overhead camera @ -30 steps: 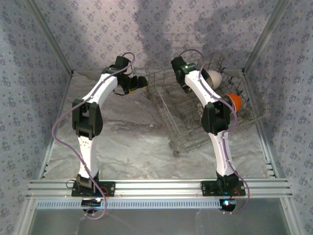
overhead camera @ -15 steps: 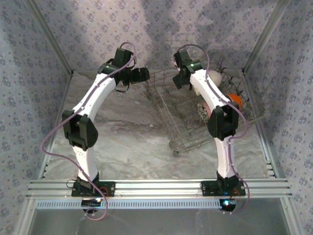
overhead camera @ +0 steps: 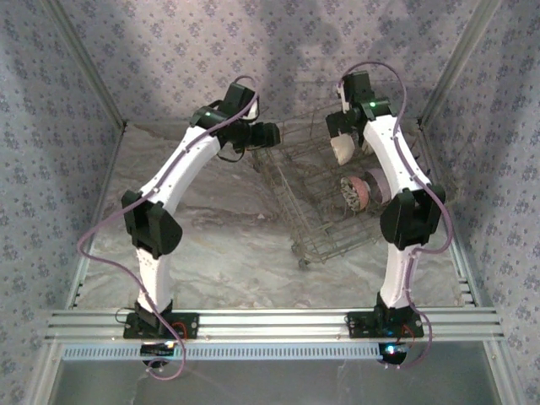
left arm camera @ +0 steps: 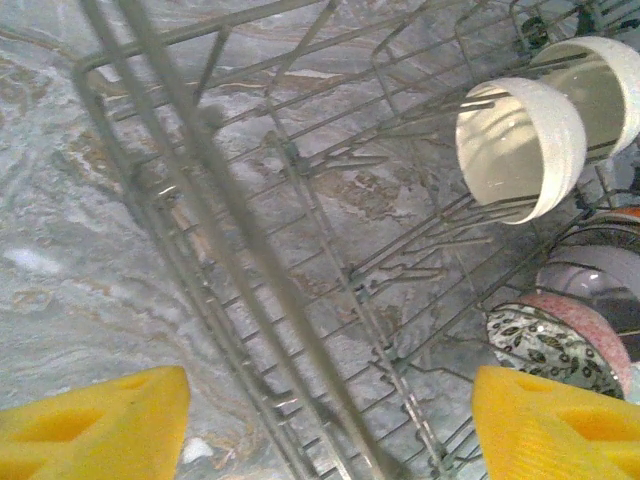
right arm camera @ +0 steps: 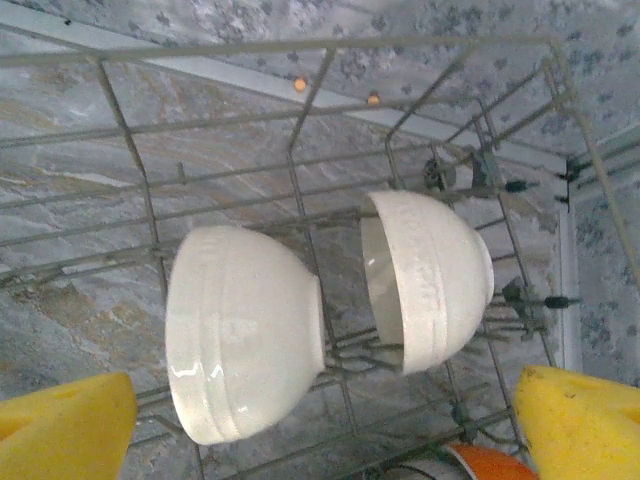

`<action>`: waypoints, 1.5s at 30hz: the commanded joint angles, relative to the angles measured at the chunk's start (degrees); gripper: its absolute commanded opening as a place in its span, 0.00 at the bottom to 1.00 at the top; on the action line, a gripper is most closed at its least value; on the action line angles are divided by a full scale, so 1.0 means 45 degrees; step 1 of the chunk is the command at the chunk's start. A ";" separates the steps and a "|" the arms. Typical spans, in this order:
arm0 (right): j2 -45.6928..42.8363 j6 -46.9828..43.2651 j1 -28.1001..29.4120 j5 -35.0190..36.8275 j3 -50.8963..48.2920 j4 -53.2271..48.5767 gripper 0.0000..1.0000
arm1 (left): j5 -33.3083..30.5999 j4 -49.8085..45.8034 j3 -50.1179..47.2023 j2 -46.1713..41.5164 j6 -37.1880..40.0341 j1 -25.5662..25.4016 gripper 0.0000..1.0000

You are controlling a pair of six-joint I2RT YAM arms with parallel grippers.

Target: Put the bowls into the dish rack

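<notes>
One marbled tabletop is taken up on its right by the wire dish rack. Within it, two white bowls are stood on edge beside a pink patterned bowl. The left claw and right claw are held wide open and empty at the rack.

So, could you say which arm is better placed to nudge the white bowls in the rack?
Probably right: the right gripper, open, faces both white bowls closely; the left gripper hovers by the dish rack's left edge.
</notes>
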 commanded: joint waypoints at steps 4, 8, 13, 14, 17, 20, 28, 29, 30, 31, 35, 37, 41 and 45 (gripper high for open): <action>-0.0778 0.0379 -0.0209 -0.0271 -0.1243 0.0421 0.98 | 0.0355 -0.0753 0.1635 0.0975 -0.0237 -0.0127 0.58; -0.1069 0.0524 -0.0516 -0.0219 -0.1675 0.0543 0.98 | 0.0420 -0.1029 0.2506 0.1506 -0.0136 -0.0123 0.48; -0.1250 0.1037 -0.1027 0.0197 -0.1690 0.0322 0.98 | 0.0388 -0.1703 0.3532 0.2155 0.0076 -0.0064 0.35; -0.1142 0.1352 -0.1205 0.0539 -0.1434 0.0009 0.98 | 0.0391 -0.1803 0.3702 0.2233 0.0129 -0.0023 0.32; -0.0516 0.2181 -0.1994 0.0753 -0.0186 -0.1461 0.98 | 0.0276 -0.1964 0.3931 0.2272 0.0203 0.0162 0.25; -0.0020 0.2790 -0.2857 -0.0043 0.0782 -0.2525 0.98 | 0.0279 -0.1955 0.3990 0.2263 0.0264 0.0407 0.15; 0.0320 0.2429 -0.4234 -0.1351 0.1555 -0.3080 0.99 | 0.0394 -0.2120 0.4572 0.2478 0.0596 0.1276 0.00; 0.0473 0.2388 -0.4354 -0.1315 0.1787 -0.3312 0.99 | 0.0398 -0.2186 0.4660 0.2527 0.0645 0.1400 0.00; 0.0634 0.2341 -0.4466 -0.1142 0.2005 -0.3585 0.99 | 0.0398 -0.2228 0.4732 0.2564 0.0695 0.1538 0.00; 0.0739 0.2241 -0.4531 -0.1024 0.2104 -0.3753 0.99 | 0.0419 -0.2246 0.4785 0.2597 0.0740 0.1683 0.00; 0.0849 0.2239 -0.4900 -0.1307 0.1849 -0.3826 0.99 | 0.0570 -0.2199 0.4936 0.2675 0.1004 0.2308 0.00; 0.0869 0.2340 -0.5106 -0.1840 0.1689 -0.3826 0.99 | 0.0719 -0.2318 0.5200 0.2800 0.1275 0.2648 0.00; 0.0691 0.2292 -0.5188 -0.2408 0.1200 -0.3684 0.99 | 0.1021 -0.2595 0.5777 0.3101 0.1746 0.3323 0.00; 0.0287 0.2294 -0.5154 -0.3375 0.0330 -0.3551 0.99 | 0.1260 -0.2784 0.6268 0.3337 0.2191 0.3879 0.00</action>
